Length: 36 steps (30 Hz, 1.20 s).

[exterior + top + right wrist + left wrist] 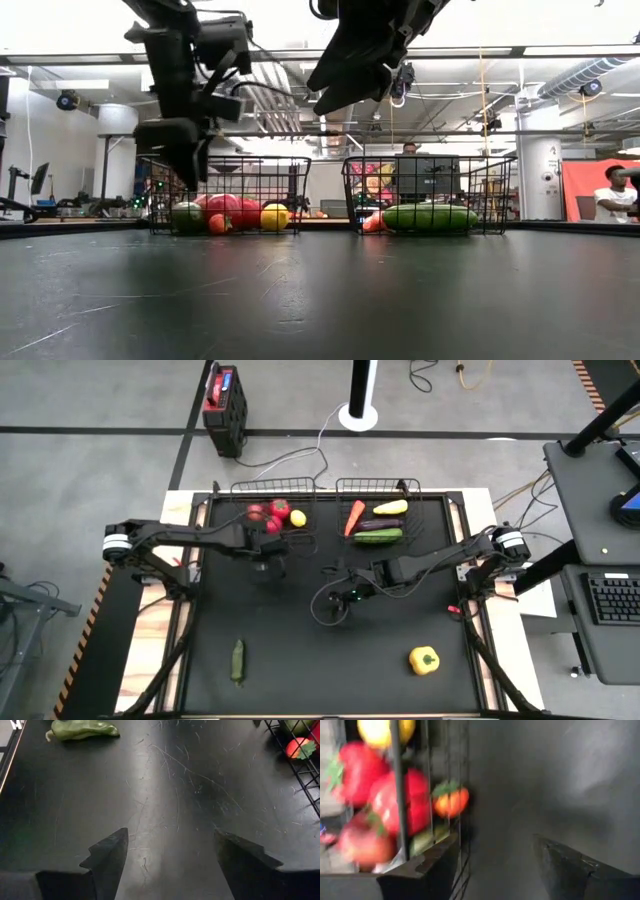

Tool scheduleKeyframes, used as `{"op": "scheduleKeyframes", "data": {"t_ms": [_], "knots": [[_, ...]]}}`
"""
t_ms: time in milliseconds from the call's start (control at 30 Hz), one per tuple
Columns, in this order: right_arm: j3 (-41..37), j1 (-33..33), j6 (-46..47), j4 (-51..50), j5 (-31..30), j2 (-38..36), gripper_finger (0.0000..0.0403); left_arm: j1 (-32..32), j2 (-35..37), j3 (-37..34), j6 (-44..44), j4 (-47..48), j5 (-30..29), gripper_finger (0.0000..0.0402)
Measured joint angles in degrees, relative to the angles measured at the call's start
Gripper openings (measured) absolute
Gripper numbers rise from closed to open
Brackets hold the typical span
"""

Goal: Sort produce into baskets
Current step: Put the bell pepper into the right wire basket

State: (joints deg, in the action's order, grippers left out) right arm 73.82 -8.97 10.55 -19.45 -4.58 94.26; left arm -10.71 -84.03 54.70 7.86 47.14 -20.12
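Wire of the left basket [272, 488] fronts the left gripper's [268, 568] empty open fingers; right gripper's are over bare mat.

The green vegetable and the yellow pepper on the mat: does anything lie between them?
No. In the high view the black mat is bare between the green vegetable and the yellow pepper.

Robotics lab: exposed ceiling ducts [590, 72], monitor desks [425, 180].

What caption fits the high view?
Both open claws hover mid-table; yellow and green peppers remain outside the baskets.
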Motion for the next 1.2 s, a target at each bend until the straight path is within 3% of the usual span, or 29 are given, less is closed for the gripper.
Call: {"op": "scheduleKeyframes", "data": {"t_ms": [100,367,667,933,1200], "knots": [[0.0,0.0,0.0,0.0,0.0,0.0,0.0277,-0.8,0.7,0.0,-0.2,3.1,-3.6,0.0233],[0.0,0.0,-0.1,0.0,0.0,0.0,0.0278,-2.6,1.7,0.0,-0.5,3.0,-3.9,0.0233],[0.0,0.0,0.4,-1.9,0.1,0.0,0.0271,0.2,3.5,-0.1,-5.2,3.0,0.7,0.0233],[0.0,-0.7,7.3,-12.5,1.1,-1.3,0.0271,11.2,11.8,-0.1,-12.8,0.0,1.1,0.0233],[0.0,-2.8,14.6,-24.8,8.5,-2.2,0.0256,27.4,15.4,-0.1,-20.5,-7.0,0.0,0.0233]]}}
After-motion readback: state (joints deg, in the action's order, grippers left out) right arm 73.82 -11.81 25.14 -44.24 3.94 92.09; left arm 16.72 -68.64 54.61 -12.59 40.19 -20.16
